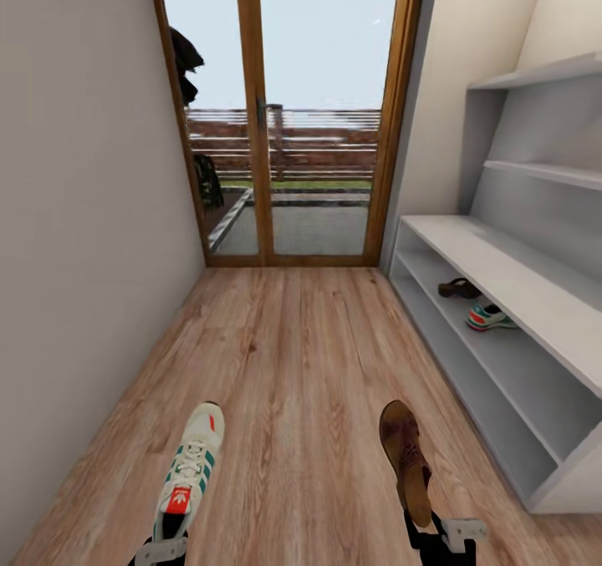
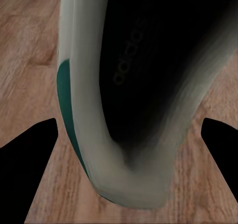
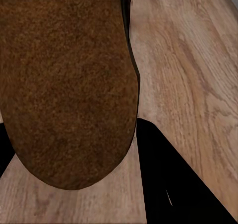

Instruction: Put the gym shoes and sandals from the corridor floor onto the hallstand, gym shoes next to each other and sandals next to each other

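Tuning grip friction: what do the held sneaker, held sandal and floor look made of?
Gym shoe: smooth white leather-like upper, matte, with green stripes. Sandal: brown suede-like footbed, grainy, fuzzy texture. Corridor floor: wood-grain planks with a low sheen, possibly laminate.

This is the entrance corridor of a home. A narrow wood-plank corridor floor (image 1: 301, 365) runs between plain pale walls (image 1: 84, 215) to a wood-framed glass door (image 1: 288, 114), through which a railed terrace shows. Along one side stands a pale-grey hallstand (image 1: 535, 298) with open shoe tiers and upper shelves; a sandal (image 1: 459, 288) and a gym shoe (image 1: 487, 318) sit on its upper shoe tier.
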